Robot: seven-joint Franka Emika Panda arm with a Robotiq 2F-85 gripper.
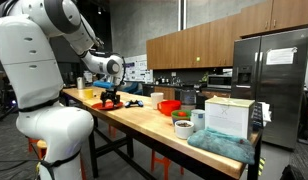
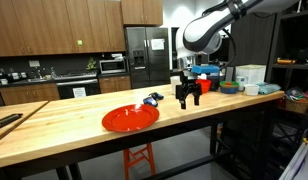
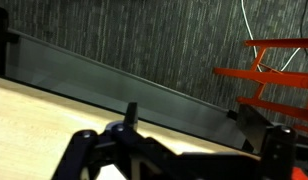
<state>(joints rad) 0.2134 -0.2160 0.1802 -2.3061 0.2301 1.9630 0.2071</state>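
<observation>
My gripper (image 2: 189,97) hangs fingers-down just above the long wooden table (image 2: 64,135), and it also shows in an exterior view (image 1: 111,98). Its fingers are spread and nothing is between them. In the wrist view the gripper (image 3: 194,125) frames the tabletop and its far edge. A small blue-and-black object (image 2: 152,99) lies on the table just beside the gripper. A round red plate (image 2: 130,118) lies a little further along, apart from the gripper.
A red bowl (image 1: 169,105), a green-rimmed bowl (image 1: 182,127), a cup (image 1: 198,118), a white box (image 1: 229,115) and a teal cloth (image 1: 219,145) crowd one table end. An orange stool (image 3: 269,75) stands beyond the table edge. A fridge (image 2: 146,55) stands behind.
</observation>
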